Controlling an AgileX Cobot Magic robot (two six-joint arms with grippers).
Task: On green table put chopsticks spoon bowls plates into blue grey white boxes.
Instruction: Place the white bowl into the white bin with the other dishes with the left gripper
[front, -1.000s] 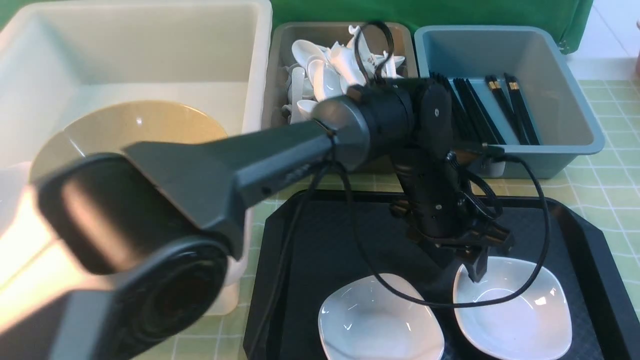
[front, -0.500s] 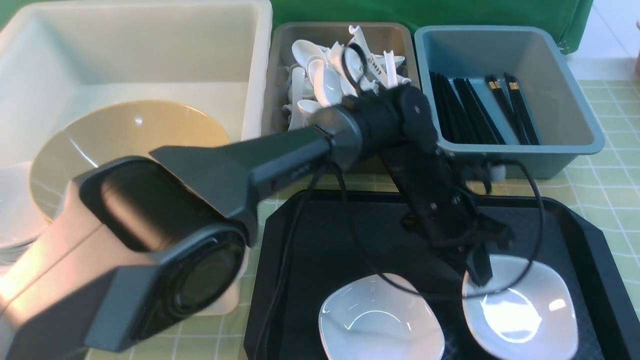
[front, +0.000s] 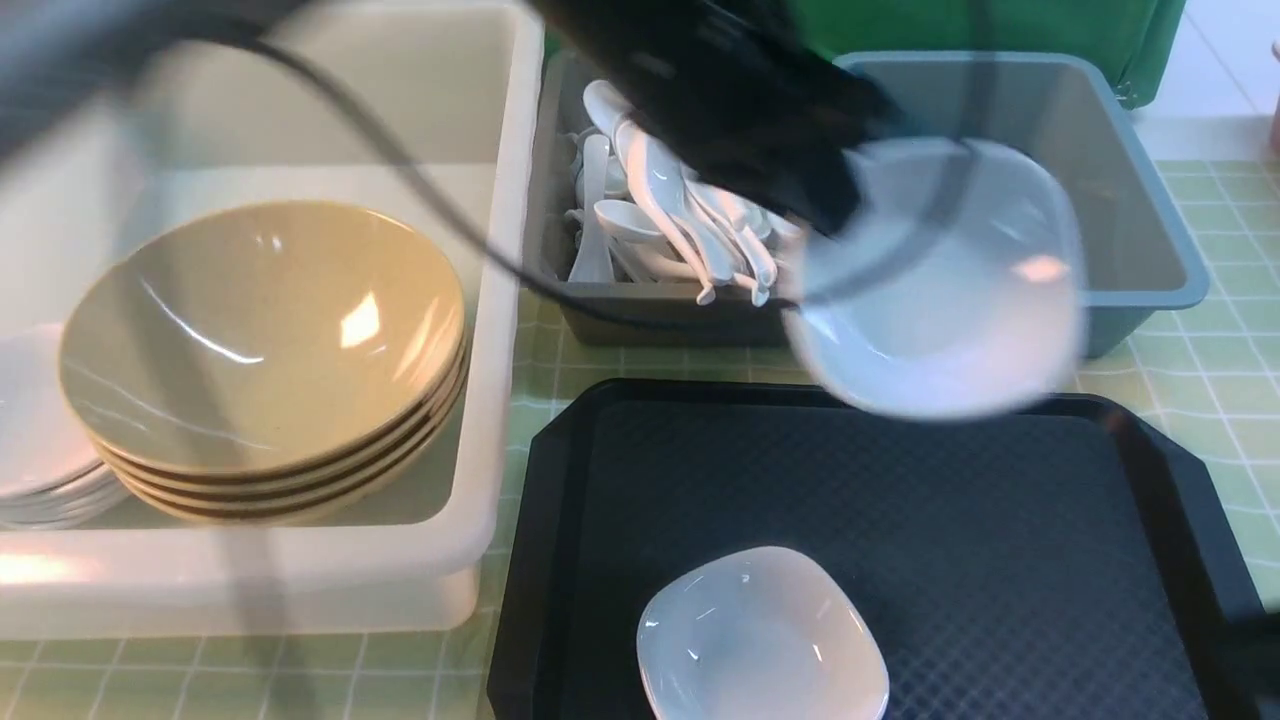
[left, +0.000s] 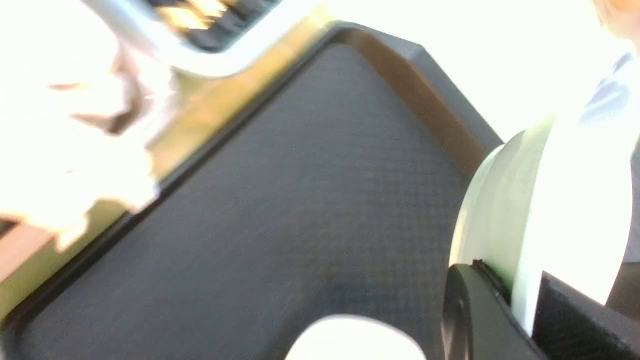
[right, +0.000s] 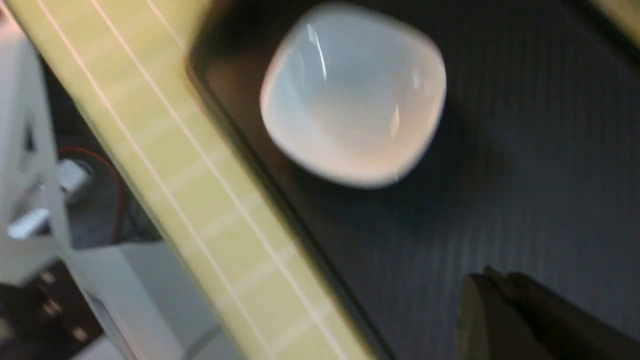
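Okay, my left hand (left: 520, 305) pinches the plate (front: 940, 290) by its rim, airborne over the far edge of the tray (front: 900, 520). I should swing it level toward the white box (front: 505, 250), lower onto the plate stack (front: 35, 440), release gently.

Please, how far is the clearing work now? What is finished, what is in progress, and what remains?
Done: stacked glossy tan round bowls and a pile of small white dishes sit in the large white plastic tub; white ceramic spoons fill the grey tub. In hand: the left gripper holds one rounded-square white dish in the air. Left: a last white dish lies on the black textured tray.
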